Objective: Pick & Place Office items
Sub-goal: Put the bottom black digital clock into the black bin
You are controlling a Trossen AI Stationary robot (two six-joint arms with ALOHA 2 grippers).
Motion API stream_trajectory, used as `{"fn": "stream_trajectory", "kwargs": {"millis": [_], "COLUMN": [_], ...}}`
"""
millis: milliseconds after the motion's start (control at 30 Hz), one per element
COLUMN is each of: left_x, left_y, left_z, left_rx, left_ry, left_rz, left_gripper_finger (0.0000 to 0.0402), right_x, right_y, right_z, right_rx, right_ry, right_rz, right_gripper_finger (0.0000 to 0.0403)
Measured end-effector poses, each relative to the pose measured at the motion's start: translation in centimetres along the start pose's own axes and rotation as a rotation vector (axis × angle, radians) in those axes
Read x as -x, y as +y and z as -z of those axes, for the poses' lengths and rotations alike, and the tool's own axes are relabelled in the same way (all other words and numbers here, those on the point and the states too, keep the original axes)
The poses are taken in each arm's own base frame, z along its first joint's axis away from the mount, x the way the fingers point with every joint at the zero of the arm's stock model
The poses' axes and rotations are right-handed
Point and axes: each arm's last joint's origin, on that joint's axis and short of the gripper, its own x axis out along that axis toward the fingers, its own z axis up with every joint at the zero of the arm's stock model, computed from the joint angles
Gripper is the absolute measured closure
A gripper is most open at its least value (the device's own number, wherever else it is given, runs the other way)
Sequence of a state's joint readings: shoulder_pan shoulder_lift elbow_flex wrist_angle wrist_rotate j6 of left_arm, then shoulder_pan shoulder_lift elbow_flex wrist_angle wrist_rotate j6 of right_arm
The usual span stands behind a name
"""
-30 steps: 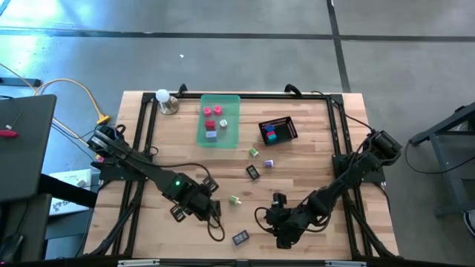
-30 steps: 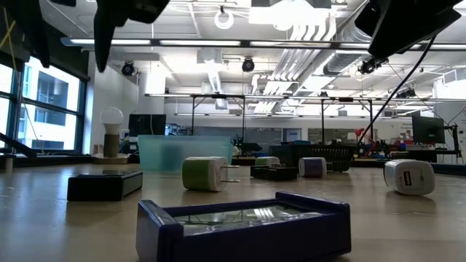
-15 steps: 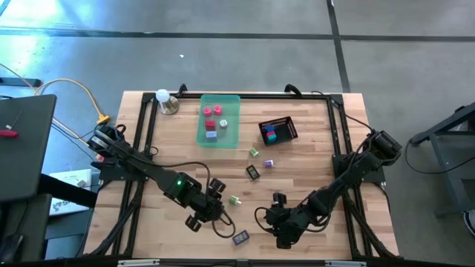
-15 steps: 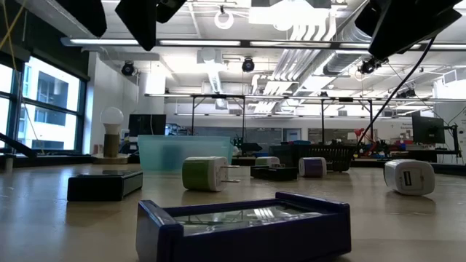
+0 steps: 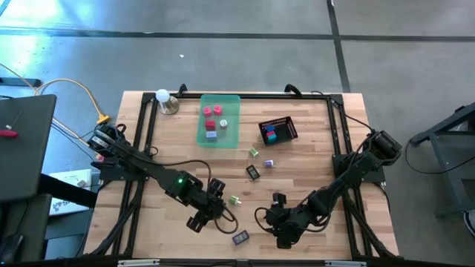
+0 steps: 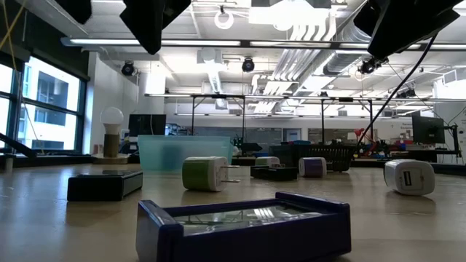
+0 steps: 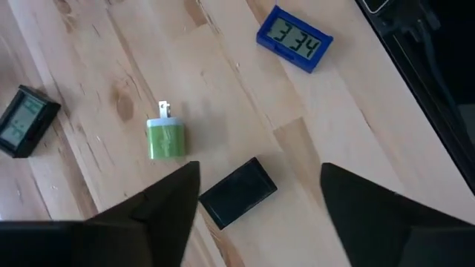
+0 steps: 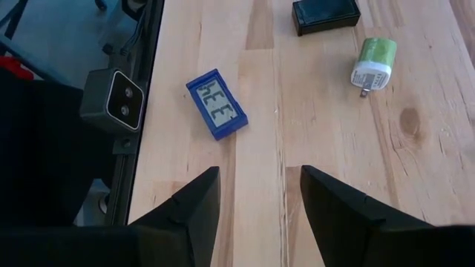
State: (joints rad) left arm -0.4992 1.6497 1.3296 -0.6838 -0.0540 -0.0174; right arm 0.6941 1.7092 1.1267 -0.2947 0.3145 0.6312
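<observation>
The office items lie scattered on the wooden table. A blue clock-like piece sits near the near edge, a green-and-white plug farther in, then a black piece, a lavender piece and a green one. My left gripper hangs open above a flat black piece, its fingers on either side without touching; in the high view that gripper hides the piece. My right gripper is open and waits near the near edge.
A translucent green tray at the far side holds pink and red pieces. A black mesh basket to its right holds teal and red ones. A lamp bulb stands at the far left corner. Black frame rails run along the table's edges.
My left gripper has moved toward the table's right and a little toward the near edge, ending above the flat black piece. It has stayed open. No item has moved.
</observation>
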Motion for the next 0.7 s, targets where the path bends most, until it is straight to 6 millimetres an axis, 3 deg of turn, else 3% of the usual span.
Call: {"fn": "stream_trajectory", "kwargs": {"millis": [200, 300, 533, 700], "left_x": [0.0, 0.0, -0.2, -2.3], "left_y": [0.0, 0.0, 0.4, 0.2], "left_z": [0.0, 0.0, 0.2, 1.3], "left_rx": [-0.14, -0.227, -0.204, -0.223], "left_ry": [0.0, 0.0, 0.011, 0.094], "left_rz": [-0.001, -0.002, -0.007, 0.033], "left_gripper_finger": [0.0077, 0.0074, 0.0074, 0.0074], "right_x": [0.0, 0.0, 0.0, 0.0], "right_y": [0.0, 0.0, 0.0, 0.0], "right_z": [0.0, 0.0, 0.0, 0.0], "right_rx": [0.005, 0.007, 0.007, 0.007], "right_ry": [0.0, -0.001, 0.0, 0.0], "right_rz": [0.0, 0.0, 0.0, 0.001], "right_gripper_finger": [0.0229, 0.0229, 0.0229, 0.0229]}}
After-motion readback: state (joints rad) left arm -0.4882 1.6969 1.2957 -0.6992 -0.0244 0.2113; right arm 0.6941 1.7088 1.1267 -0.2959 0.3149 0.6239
